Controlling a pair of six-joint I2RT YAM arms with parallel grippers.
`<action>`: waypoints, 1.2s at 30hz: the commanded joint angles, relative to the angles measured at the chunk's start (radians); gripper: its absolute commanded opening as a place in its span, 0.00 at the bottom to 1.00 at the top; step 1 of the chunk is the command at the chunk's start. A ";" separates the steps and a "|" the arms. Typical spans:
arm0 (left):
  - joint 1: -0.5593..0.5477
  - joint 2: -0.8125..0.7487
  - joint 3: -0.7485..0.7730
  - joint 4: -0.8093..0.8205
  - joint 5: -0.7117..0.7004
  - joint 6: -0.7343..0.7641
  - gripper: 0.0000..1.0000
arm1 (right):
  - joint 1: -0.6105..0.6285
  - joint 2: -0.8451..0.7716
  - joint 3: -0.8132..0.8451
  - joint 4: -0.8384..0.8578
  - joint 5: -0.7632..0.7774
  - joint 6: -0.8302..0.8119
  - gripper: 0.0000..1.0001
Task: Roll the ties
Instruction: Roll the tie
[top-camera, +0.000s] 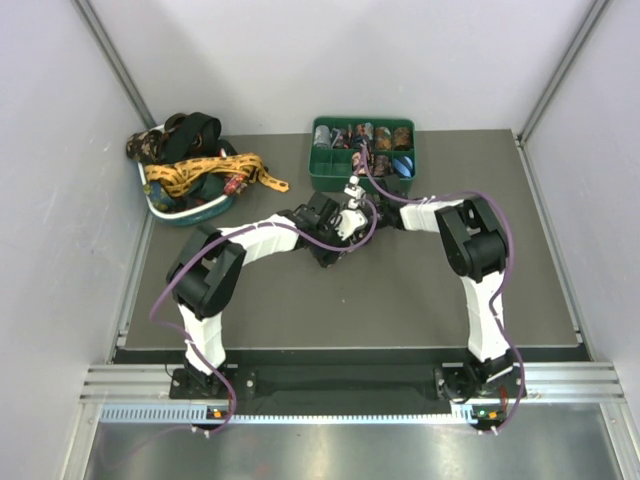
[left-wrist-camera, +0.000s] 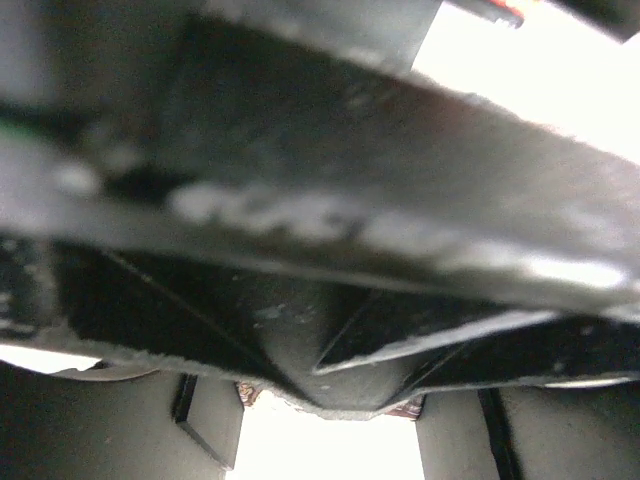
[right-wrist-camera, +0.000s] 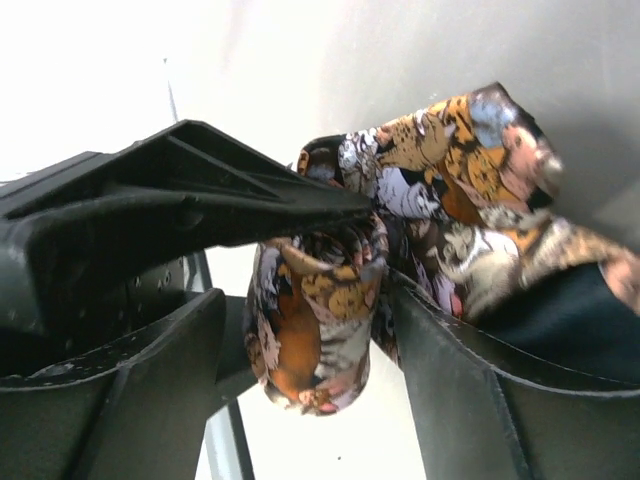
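We see rolled ties in the tray, upper centre, and loose ties in the basin, upper left. At centre, our right gripper stands open around a patterned roll. Our left gripper is beside it, partly open.

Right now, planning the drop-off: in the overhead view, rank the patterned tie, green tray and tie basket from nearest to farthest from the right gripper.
1. Patterned tie: table centre, between the fingers of the right gripper.
2. Green tray: just behind the gripper.
3. Tie basket: far off at the back left.

Patterned tie partly rolled, tail trailing; loose ties heaped far-left.
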 joint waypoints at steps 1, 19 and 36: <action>0.006 0.041 -0.011 -0.094 -0.058 0.018 0.61 | -0.018 -0.051 -0.075 0.054 0.160 0.000 0.72; 0.012 0.061 0.017 -0.148 -0.095 -0.011 0.58 | -0.151 -0.163 -0.305 0.458 0.186 0.233 0.71; 0.017 0.033 0.009 -0.163 -0.136 -0.029 0.58 | -0.170 -0.259 -0.327 0.323 0.378 0.128 0.72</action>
